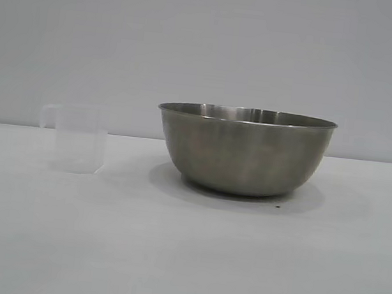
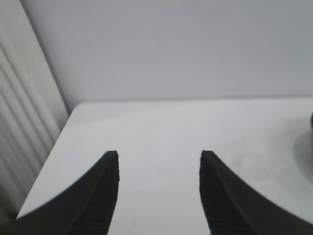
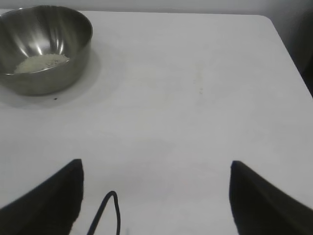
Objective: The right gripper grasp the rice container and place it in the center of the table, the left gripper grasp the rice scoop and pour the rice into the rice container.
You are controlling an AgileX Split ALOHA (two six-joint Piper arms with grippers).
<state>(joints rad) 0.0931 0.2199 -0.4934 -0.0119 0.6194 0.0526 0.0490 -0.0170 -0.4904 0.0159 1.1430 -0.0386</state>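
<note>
The rice container [image 1: 244, 152], a wide steel bowl, stands on the white table [image 1: 184, 258] a little right of the middle. In the right wrist view the rice container [image 3: 44, 46] holds a small heap of off-white rice [image 3: 41, 62]. The rice scoop [image 1: 74, 138], a small translucent plastic cup with a side handle, stands upright to the bowl's left. My left gripper [image 2: 159, 155] is open over bare tabletop with nothing between its fingers. My right gripper [image 3: 156, 166] is open wide above the table, well away from the bowl. Neither arm shows in the exterior view.
In the left wrist view a table corner [image 2: 78, 105] and a ribbed white wall panel [image 2: 19, 117] lie beyond the gripper. A thin black cable loop [image 3: 110, 210] hangs between the right fingers. A dark speck [image 1: 278, 205] lies by the bowl's base.
</note>
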